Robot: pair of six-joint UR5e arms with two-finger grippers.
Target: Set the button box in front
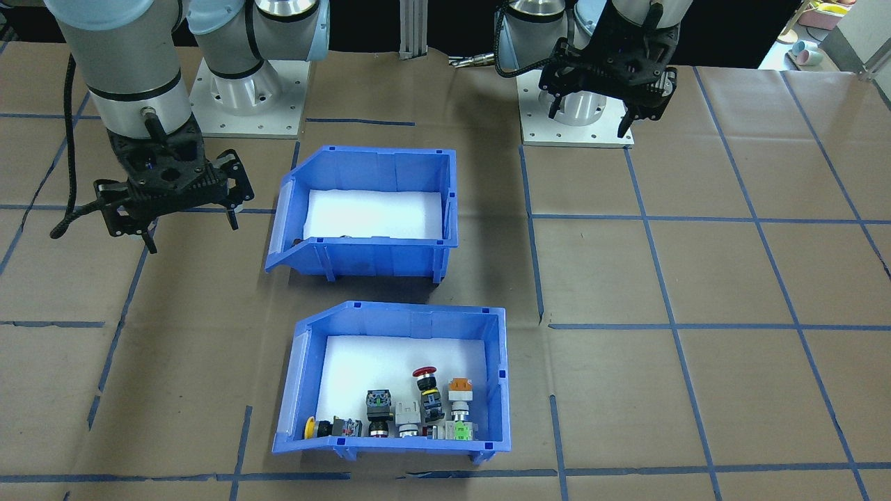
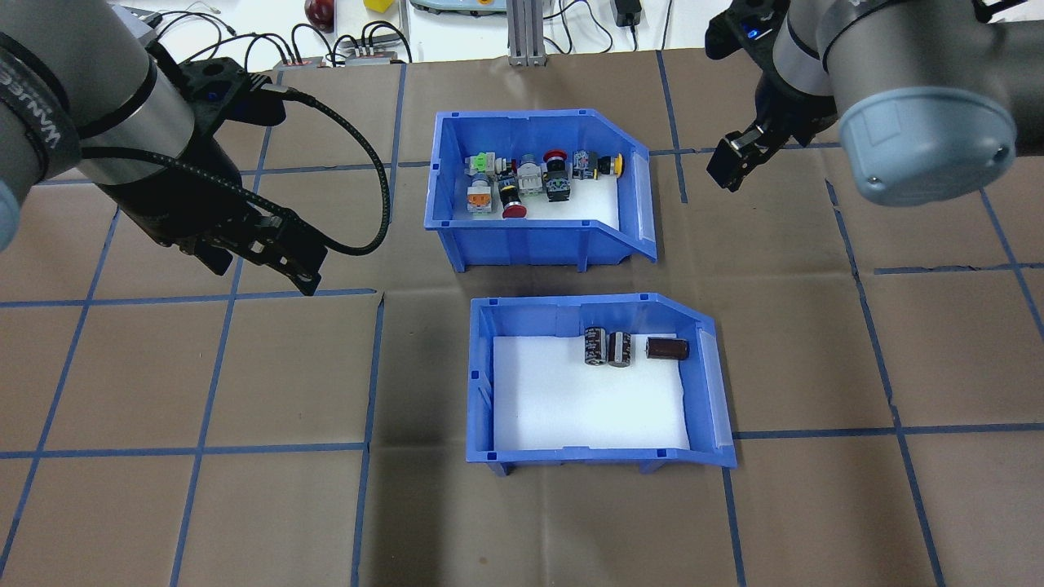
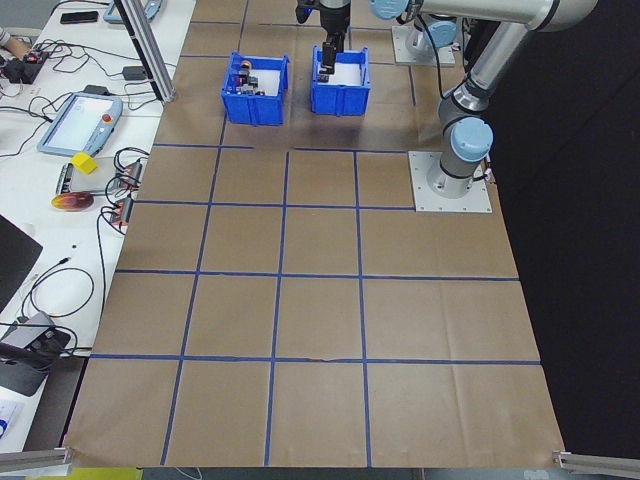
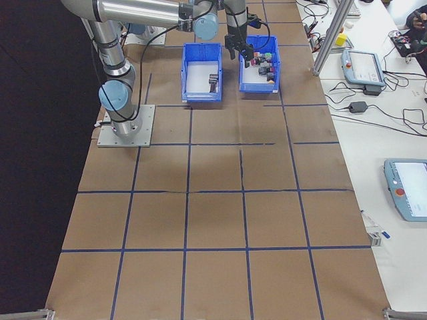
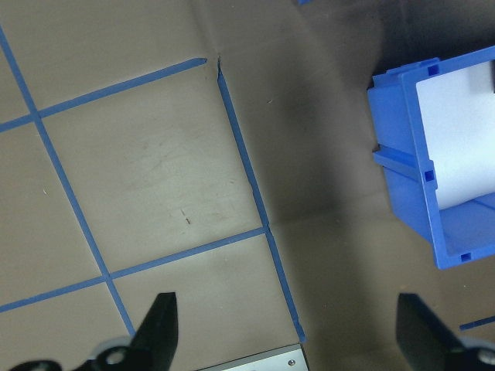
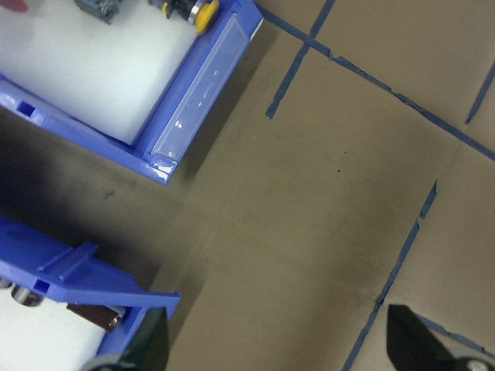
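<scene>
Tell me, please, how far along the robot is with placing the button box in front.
Done: nothing visible yet. The button box sits on the far side of the capacitor bin, away from the robot. In hand: nothing; the left gripper and the right gripper hover open beside the bins, touching neither. Left: grasp the button box and set it in front of the other bin.

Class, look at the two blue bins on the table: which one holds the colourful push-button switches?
The button box, the bin farther from the robot's base. It holds a red mushroom cap and other switches; the nearer blue bin holds only three dark capacitors.
</scene>
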